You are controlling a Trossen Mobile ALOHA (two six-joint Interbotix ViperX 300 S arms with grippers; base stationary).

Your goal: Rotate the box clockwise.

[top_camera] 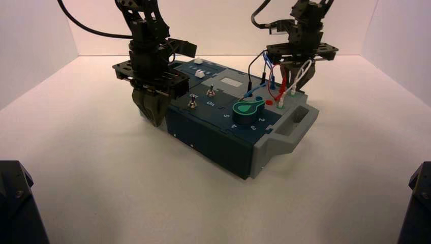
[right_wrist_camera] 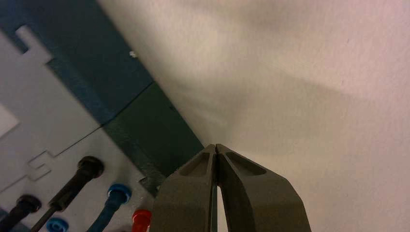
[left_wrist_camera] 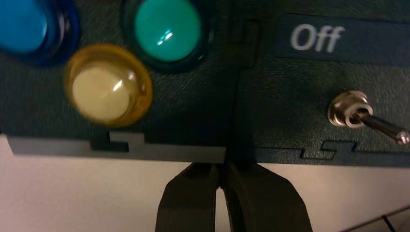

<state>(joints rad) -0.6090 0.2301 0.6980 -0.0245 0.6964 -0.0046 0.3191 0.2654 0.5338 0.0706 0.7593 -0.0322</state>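
"Location of the box?"

"Flat on the work surface, set aslant: one end at the far left, the grey handle towards the near right."

"Left gripper?"

"At the near long side, by the yellow button and a toggle switch. Fingers closed together, gripping nothing; they appear to bear on the side wall."

"Right gripper?"

"Closed likewise, and empty. Placed at the far long side, close to the wired end. Contact there cannot be confirmed."

"Reason for the placement?"

"Opposed pushing, in my judgement. Left drives its end away from the viewer, right brings the other end nearer; together they would turn the box clockwise. Closed tips make firm pushers, and no grip on the housing is needed."

"Risks?"

"The right arm works close to the white wire and the red wire; a snag is possible. Uneven pushes could slide the box instead of turning it. Progress appears to be partway; the finishing angle is not stated."

"Surface and room?"

"Surface pale and smooth, with soft shadows beside the box. Likely to let it slide readily. Plain pale walls: back wall, left wall, right wall. Dark fixtures stand at both near corners."
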